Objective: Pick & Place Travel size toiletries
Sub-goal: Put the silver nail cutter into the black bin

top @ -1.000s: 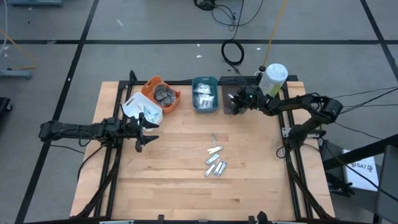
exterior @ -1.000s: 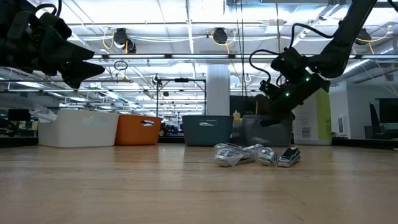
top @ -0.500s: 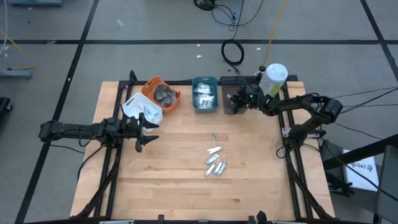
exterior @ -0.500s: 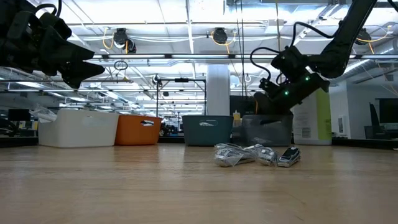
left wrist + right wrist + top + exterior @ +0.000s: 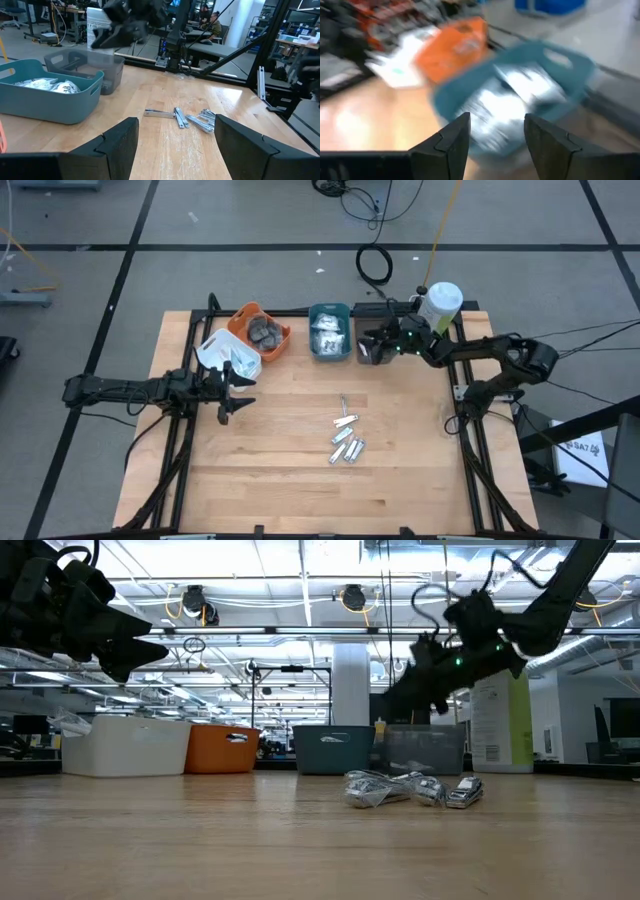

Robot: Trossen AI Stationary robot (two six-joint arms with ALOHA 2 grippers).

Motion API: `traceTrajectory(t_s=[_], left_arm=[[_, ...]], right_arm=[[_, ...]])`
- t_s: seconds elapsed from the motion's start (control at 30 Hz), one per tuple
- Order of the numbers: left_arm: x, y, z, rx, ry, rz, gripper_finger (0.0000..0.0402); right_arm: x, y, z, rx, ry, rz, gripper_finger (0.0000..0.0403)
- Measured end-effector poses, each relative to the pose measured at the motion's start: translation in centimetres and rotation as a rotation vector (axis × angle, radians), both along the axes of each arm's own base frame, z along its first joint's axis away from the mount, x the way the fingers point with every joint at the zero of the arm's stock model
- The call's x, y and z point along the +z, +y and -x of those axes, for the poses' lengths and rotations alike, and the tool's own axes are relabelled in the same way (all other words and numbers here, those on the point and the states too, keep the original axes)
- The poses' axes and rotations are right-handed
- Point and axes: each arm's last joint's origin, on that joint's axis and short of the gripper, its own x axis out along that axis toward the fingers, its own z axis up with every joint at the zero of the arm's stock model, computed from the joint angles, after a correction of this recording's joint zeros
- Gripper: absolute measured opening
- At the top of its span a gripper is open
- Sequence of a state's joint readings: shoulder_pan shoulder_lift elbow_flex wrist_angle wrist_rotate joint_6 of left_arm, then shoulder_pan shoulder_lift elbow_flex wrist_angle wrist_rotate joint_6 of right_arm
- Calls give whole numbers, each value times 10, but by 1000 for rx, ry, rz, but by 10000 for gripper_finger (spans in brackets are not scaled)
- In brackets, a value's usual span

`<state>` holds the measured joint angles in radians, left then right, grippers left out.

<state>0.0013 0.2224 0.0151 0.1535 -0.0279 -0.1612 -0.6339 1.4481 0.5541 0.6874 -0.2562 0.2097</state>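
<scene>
I see my right claw (image 5: 372, 350) open and empty above the grey bin (image 5: 376, 337); left claw (image 5: 228, 381) waits open. The small silver nail clippers lie mid-tabletop (image 5: 290, 470): light, slick, rigid, so I'd pinch one across its middle.

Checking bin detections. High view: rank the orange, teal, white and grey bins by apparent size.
1. Teal bin looks largest.
2. Orange bin and white bin: similar, both sit angled, so no ranking between them.
Grey bin: the right gripper covers part of it, so its size is unsure.
</scene>
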Motion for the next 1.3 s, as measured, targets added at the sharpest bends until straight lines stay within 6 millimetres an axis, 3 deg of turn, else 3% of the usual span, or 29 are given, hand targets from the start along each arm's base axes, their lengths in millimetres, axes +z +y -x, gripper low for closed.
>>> traceTrajectory(t_s=[0.17, 0.33, 0.5, 0.73, 0.93, 1.13, 1.3], left_arm=[[0, 0, 0, 0, 1, 0, 255], [0, 0, 0, 0, 0, 0, 255], [0, 0, 0, 0, 0, 0, 255], [0, 0, 0, 0, 0, 0, 255], [0, 0, 0, 0, 0, 0, 255], [1, 0, 0, 0, -6, 0, 255], [1, 0, 0, 0, -5, 0, 255]], right_arm=[[32, 25, -3, 118, -114, 89, 170], [49, 69, -13, 403, -185, 84, 169], [35, 121, -26, 541, -73, 65, 167], [-5, 170, -40, 417, 175, 161, 167], [-35, 182, -52, 291, 393, 96, 167], [-42, 184, -76, 268, 465, 58, 167], [-45, 175, -90, 176, 512, 68, 167]])
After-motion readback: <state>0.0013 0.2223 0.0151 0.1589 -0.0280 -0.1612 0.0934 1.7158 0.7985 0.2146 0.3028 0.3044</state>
